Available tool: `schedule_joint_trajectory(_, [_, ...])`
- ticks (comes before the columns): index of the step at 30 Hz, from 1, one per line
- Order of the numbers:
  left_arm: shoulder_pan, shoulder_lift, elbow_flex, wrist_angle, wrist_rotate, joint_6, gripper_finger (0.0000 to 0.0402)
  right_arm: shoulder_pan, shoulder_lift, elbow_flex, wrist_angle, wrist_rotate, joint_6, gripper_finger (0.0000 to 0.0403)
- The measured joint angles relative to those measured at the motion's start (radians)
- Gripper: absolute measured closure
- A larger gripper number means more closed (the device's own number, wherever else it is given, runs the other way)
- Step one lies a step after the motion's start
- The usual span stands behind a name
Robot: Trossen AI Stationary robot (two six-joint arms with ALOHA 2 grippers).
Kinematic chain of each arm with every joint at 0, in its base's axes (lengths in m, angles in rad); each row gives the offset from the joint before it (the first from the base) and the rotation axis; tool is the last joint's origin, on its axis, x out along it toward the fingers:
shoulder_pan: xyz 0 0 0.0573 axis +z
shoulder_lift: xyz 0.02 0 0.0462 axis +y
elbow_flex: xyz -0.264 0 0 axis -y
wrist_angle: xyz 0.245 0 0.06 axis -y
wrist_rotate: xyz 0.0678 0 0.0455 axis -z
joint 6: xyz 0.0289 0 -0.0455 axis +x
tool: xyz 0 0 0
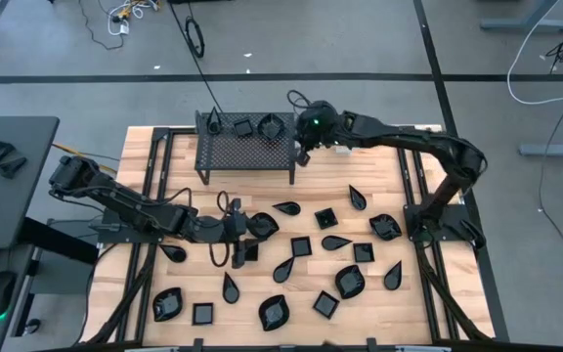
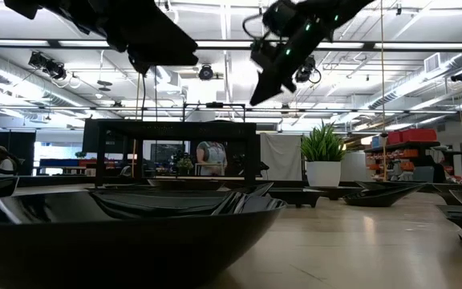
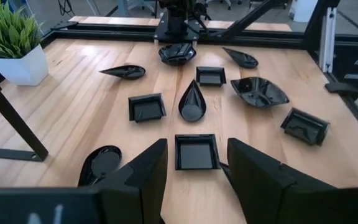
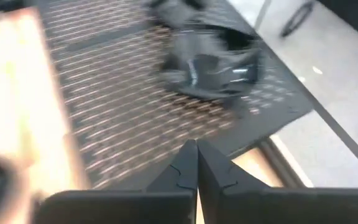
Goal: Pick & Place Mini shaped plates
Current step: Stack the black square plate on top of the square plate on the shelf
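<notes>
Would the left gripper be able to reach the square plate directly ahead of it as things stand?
Probably yes: the left gripper is open, and the square plate lies flat between its fingers with a teardrop plate touching its near right corner.

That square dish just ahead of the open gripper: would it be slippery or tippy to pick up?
The square dish looks glossy, so probably slick between the fingers. It sits flat and low on the table, so it should slide rather than tip if pushed. It looks rigid, and its thin raised rim seems the likeliest hold.

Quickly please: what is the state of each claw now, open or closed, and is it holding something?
Left claw: open, empty, above a square plate.
Right claw: closed, holding nothing, over the mesh rack.
</notes>
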Motion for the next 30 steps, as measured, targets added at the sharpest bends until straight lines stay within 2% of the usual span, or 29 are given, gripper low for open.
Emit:
schedule_joint_trajectory(4, [-0.011,-0.05,0.0,-0.099,-0.034,-0.036,0.023,0.119,-0.074,-0.043,-0.045,-0.001,-0.018,0.0401])
schedule_joint_trajectory(10, [-0.04,-0.103,0.0,-0.187,-0.094,-0.066,0.023,0.331,-0.18,-0.212,0.011,-0.008,0.001,0.0401])
schedule_joint_trajectory(15, [-0.076,-0.116,0.0,-0.287,-0.094,-0.122,0.023,0.468,-0.229,-0.349,-0.012,-0.008,0.132,0.0401])
schedule_joint_trajectory(18, [-0.088,-0.116,0.0,-0.35,-0.093,-0.156,0.023,0.501,-0.232,-0.387,-0.106,-0.008,0.202,0.0393])
schedule_joint_trajectory(20, [-0.087,-0.116,0.0,-0.366,-0.093,-0.168,0.023,0.504,-0.224,-0.41,-0.158,-0.008,0.214,0.0372])
schedule_joint_trajectory(23, [-0.071,-0.116,0.0,-0.363,-0.088,-0.168,0.023,0.504,-0.212,-0.481,-0.127,-0.011,0.17,0.0328])
schedule_joint_trajectory(26, [-0.05,-0.116,0.0,-0.357,-0.086,-0.15,0.023,0.503,-0.204,-0.567,-0.015,-0.013,0.074,0.0288])
schedule_joint_trajectory(30, [-0.019,-0.116,0.0,-0.353,-0.086,-0.134,0.023,0.5,-0.201,-0.66,0.087,-0.001,0.004,0.0262])
